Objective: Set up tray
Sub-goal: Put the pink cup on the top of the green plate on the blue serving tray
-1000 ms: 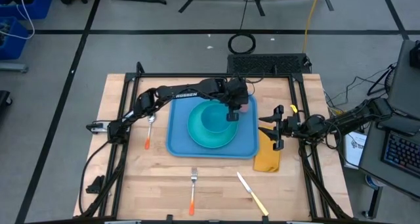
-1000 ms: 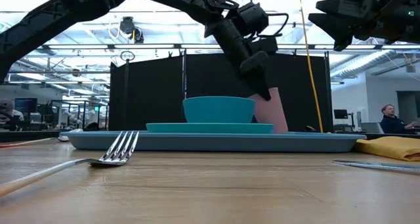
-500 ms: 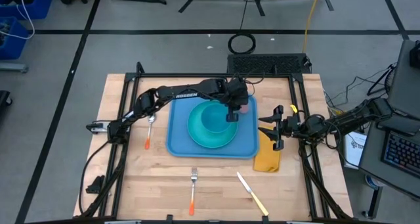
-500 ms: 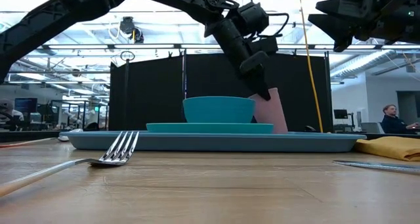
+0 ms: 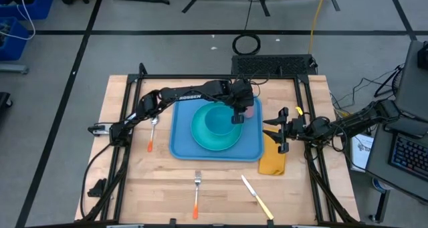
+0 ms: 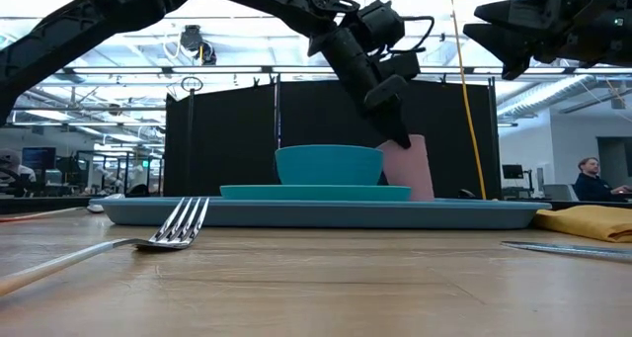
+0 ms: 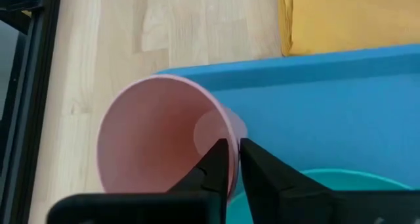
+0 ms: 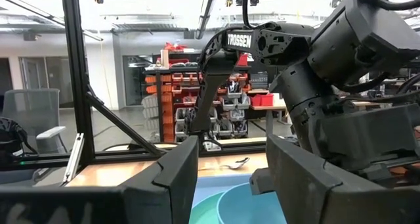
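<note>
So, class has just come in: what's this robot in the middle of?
It is setting up a meal tray. The left gripper is at the rim of a pink cup standing upright in a corner of the light-blue tray, its fingers straddling the cup's wall and just starting to part. A teal bowl sits on a teal plate beside it. The right gripper waits open above the yellow napkin. Fork, knife and spoon lie on the table.
</note>
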Tool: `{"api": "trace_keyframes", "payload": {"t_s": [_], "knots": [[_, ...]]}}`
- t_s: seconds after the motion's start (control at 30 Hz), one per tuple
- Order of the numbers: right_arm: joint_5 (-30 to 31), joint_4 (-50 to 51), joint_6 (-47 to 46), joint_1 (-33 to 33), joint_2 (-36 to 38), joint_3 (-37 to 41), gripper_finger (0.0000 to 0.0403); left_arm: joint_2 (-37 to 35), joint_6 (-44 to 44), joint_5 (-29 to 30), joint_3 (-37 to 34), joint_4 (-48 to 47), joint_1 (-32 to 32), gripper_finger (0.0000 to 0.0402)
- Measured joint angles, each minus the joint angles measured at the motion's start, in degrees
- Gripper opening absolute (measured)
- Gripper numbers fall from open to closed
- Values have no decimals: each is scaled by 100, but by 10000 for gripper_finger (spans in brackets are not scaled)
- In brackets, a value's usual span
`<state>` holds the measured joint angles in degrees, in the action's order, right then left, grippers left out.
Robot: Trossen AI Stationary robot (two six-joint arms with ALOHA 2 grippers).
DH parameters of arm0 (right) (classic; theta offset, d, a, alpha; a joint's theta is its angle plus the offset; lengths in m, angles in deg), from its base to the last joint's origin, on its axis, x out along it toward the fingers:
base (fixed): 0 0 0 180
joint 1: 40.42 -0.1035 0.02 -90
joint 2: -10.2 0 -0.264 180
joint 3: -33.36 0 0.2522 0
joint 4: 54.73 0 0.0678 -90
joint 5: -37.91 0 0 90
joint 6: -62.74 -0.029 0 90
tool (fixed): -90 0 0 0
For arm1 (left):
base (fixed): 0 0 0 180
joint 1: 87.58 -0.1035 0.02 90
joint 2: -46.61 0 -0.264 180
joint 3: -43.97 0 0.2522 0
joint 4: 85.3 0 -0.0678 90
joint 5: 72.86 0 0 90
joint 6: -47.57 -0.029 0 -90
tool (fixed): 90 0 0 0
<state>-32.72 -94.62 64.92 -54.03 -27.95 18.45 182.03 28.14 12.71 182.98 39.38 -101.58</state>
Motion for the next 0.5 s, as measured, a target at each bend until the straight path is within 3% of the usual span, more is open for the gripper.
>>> {"api": "trace_keyframes", "payload": {"t_s": [0.5], "knots": [[-13, 80, -68, 0, -2, 0, 169, 0, -68, 7, 0, -20, 146, 98]]}}
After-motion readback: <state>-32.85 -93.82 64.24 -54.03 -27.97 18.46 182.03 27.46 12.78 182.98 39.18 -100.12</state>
